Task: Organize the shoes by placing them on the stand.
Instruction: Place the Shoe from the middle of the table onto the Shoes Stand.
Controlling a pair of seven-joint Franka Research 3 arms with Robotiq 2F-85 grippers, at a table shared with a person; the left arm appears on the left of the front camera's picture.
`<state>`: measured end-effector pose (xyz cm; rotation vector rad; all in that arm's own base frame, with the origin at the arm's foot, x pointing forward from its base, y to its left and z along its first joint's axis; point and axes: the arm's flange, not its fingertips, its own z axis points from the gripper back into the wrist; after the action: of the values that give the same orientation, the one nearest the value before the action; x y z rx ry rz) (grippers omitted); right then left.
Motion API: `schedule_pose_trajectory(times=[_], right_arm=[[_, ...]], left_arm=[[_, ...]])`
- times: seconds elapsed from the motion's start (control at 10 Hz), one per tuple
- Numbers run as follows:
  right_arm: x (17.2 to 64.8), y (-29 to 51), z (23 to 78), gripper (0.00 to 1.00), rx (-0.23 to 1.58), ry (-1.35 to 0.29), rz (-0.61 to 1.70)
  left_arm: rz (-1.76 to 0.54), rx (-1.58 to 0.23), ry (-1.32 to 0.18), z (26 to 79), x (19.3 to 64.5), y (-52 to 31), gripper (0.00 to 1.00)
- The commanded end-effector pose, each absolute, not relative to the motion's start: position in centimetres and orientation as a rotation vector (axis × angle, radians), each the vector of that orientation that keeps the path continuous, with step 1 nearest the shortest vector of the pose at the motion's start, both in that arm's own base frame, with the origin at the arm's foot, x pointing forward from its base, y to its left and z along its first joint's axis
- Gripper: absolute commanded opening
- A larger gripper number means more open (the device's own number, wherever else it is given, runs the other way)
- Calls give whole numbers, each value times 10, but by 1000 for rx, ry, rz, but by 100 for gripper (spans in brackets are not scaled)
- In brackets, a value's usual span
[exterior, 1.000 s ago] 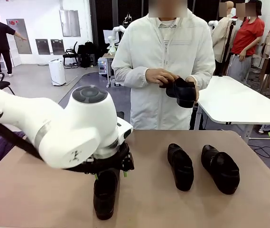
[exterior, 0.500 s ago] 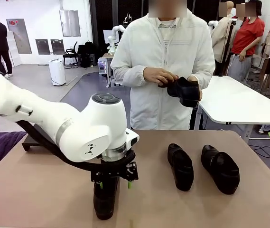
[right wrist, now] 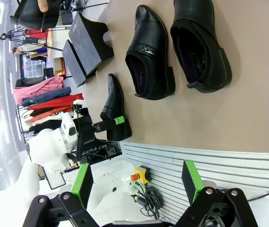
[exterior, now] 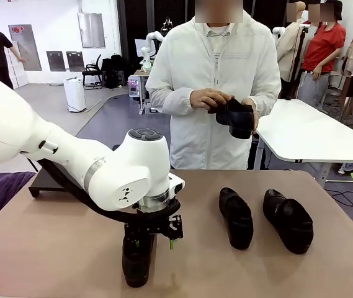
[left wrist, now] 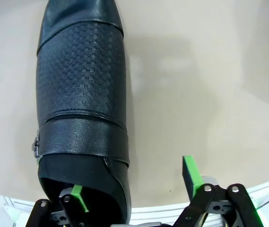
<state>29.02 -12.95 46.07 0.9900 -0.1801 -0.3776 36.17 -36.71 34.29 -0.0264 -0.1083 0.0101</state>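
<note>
While my left gripper (left wrist: 133, 178) stands wide astride one wall of the shoe (left wrist: 81, 94), toe at twelve o'clock, I should close squarely

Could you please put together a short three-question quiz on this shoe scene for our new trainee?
1. Multiple choice: how many shoes lie on the table? A) two B) three C) four
2. True or false: the person holds a fourth shoe.
3. Short answer: how is the left hand set on the nearest shoe?
Key: 1 B. 2 True. 3 Open at the heel end, with one finger inside the opening and the other outside, clear of the side.
</note>
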Motion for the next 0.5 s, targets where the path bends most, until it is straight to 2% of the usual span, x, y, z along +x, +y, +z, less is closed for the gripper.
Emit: schedule_pose_trajectory(times=[0.0, 0.4], right_arm=[[289, -133, 462, 100, 978, -177, -359], [289, -133, 462, 100, 978, -177, -359]], left_arm=[[33, 5, -134, 345, 363, -370, 0], [57, 51, -126, 344, 363, -369, 0]])
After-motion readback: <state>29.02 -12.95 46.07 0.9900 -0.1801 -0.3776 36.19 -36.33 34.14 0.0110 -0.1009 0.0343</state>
